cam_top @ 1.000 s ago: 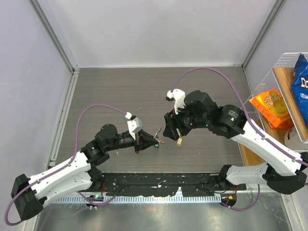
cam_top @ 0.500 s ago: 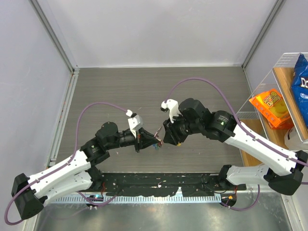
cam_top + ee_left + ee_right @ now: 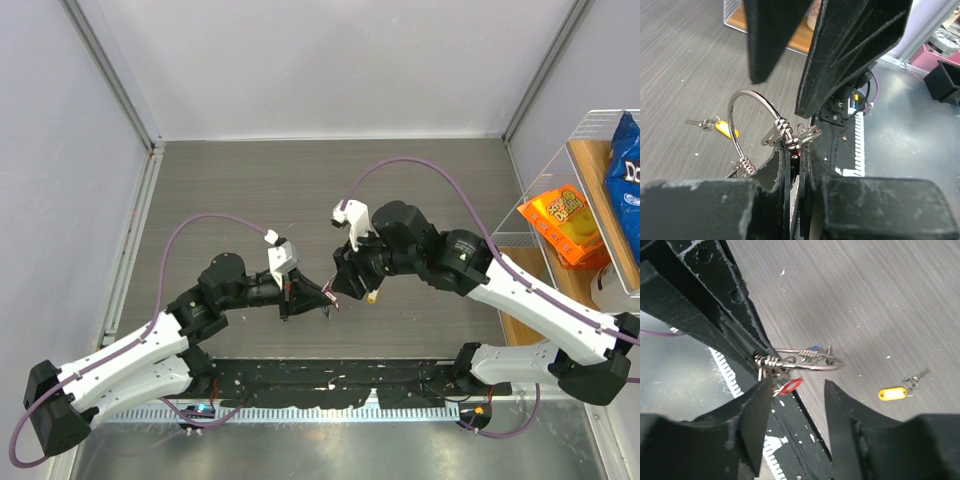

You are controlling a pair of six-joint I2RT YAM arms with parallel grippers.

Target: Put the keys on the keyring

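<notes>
1. While the keyring [image 3: 783,131] is pinched at its twisted joint, the left gripper [image 3: 794,155] is clenched on it. The loop stands up off the table [image 3: 250,190], just toward 6 o'clock of centre in the top view.
2. A red tag [image 3: 790,386] hangs just under the joint. Cannot tell whether its key is threaded on.
3. Right gripper [image 3: 800,385]: jaws parted with nothing between them, tips close to the ring on its 3 o'clock side.
4. Yellow key [image 3: 891,393]: flat on the table, apart from the ring, at 4 o'clock in the right wrist view. Not yet on the ring.
5. Judgement: the right gripper looks set to work at the ring's joint.
   - Hold the left grip firm.
   - Come in along the plane of the loop.
   - Press near the wire end, not mid-arc.
   - Use small moves, since thin wire may twist out of the pads.
6. Views:
   - Top view gives arm poses only; the ring is lost between the grippers.
   - Left wrist view shows the loop's open arc, with the right fingers looming over it.
   - Right wrist view best shows the red tag, and it alone shows small green and blue bits on the wire.
</notes>
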